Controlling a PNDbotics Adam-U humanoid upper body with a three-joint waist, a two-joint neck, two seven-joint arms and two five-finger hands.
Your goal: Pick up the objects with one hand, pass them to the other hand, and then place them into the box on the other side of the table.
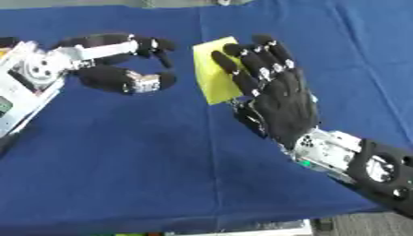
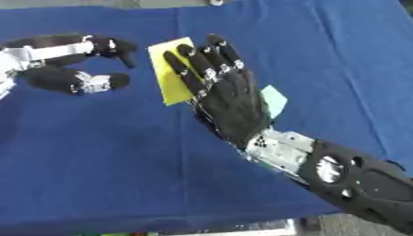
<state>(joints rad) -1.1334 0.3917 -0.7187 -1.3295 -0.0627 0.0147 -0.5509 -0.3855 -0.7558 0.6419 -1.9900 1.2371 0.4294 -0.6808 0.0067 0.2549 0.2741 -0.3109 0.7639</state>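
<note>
A thick yellow block (image 1: 211,78) is held upright above the blue cloth in my right hand (image 1: 284,103). The hand's fingers (image 1: 256,62) lie along the block's near face, and the thumb is mostly hidden behind it. My left hand (image 1: 113,77) reaches in from the left, a short gap away from the block's left edge. Its fingers and thumb are spread apart with nothing between them. No box shows in either view.
A blue cloth (image 1: 121,161) covers the whole table. A small pale green piece (image 2: 275,100) lies on it just behind my right wrist. The table's near edge runs along the bottom of the view.
</note>
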